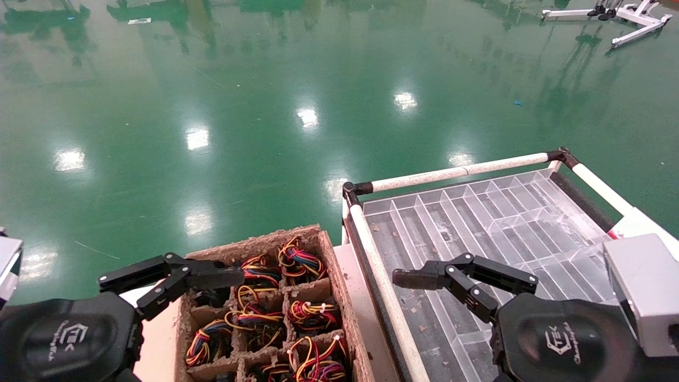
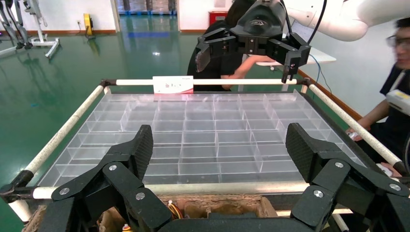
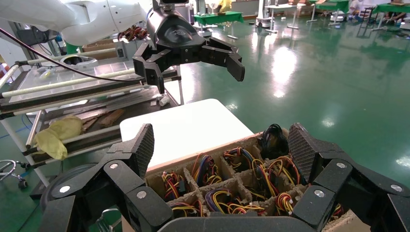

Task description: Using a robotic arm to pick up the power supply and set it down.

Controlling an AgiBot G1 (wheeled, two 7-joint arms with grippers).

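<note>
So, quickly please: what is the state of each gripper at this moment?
Left gripper: open, holding nothing, above the cardboard box of wire bundles.
Right gripper: open, holding nothing, above the clear tray.

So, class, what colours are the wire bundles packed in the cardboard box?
Red, yellow, blue and black wire bundles, clearest in the head view.

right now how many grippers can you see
2: the left gripper is open by the cardboard box of wires; the right gripper is open by the clear tray.
</note>
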